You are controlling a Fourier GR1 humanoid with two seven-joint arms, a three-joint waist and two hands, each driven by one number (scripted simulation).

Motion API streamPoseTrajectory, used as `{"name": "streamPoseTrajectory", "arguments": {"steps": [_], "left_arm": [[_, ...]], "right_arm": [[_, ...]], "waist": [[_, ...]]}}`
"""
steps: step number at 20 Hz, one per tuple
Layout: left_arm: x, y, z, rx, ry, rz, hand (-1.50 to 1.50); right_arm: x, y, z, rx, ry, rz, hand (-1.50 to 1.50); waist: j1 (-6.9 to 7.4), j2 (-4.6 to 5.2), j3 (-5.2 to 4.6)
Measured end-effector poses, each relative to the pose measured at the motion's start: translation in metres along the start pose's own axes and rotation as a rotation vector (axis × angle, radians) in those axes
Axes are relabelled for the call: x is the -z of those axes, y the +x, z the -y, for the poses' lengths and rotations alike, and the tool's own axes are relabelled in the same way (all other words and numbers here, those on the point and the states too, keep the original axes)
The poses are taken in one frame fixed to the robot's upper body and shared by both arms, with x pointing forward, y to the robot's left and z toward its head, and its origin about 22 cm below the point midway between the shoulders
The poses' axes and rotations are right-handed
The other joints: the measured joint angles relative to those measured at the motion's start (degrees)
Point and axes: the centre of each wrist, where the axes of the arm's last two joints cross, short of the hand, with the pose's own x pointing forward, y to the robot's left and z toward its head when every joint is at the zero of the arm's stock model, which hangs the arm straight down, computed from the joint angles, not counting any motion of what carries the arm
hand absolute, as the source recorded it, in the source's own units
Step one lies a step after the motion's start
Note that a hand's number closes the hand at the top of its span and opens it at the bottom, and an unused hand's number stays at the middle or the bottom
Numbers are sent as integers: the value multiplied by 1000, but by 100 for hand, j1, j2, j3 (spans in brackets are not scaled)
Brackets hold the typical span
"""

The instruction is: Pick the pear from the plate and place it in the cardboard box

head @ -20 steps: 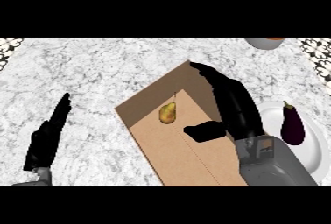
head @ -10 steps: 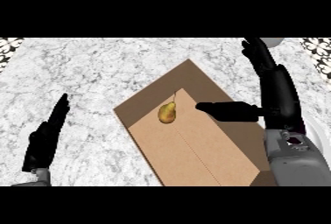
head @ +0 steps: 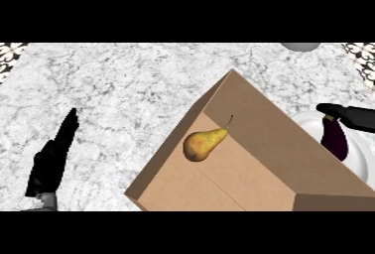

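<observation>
One pear (head: pixel 203 144) lies in the box (head: pixel 256 163), well left of my right hand (head: pixel 350 115), fingers straight, holding nothing.

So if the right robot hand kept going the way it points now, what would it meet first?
Probably the brown cardboard box: the right robot hand points leftward toward its right wall, above the purple eggplant, though depth is unclear.

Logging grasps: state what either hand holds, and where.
Nothing. The pear lies in the cardboard box; left hand and right hand are open.
</observation>
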Motion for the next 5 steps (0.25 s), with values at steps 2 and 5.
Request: {"name": "streamPoseTrajectory", "arguments": {"steps": [2,5], "left_arm": [[-1,-2,-3,2,5,-6,0],[-2,-2,4,3,4,-4,0]], "right_arm": [[-2,-8,35,12,-16,-1,-150],[3,-21,82,15,-15,5,-150]], "waist": [[-12,9,25],[12,23,44]]}}
